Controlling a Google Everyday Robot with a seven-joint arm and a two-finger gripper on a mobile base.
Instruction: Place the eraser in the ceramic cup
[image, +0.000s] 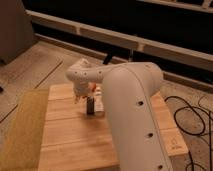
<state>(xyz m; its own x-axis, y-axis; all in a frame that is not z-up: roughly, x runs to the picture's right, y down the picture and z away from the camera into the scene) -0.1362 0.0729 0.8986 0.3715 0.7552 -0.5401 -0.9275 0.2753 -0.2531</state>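
Note:
A small black block, the eraser, stands on the wooden table top near its middle. A white item lies right beside it, partly hidden by my arm; I cannot tell if it is the tube or the cup. A bit of orange-red stick shows just above them. My gripper hangs from the white wrist, just left of and above the eraser. The ceramic cup is not clearly in view; my big white arm covers the right part of the table.
A yellow-green mat lies along the table's left side. Black cables lie on the speckled floor at the right. A dark wall with a pale ledge runs behind the table.

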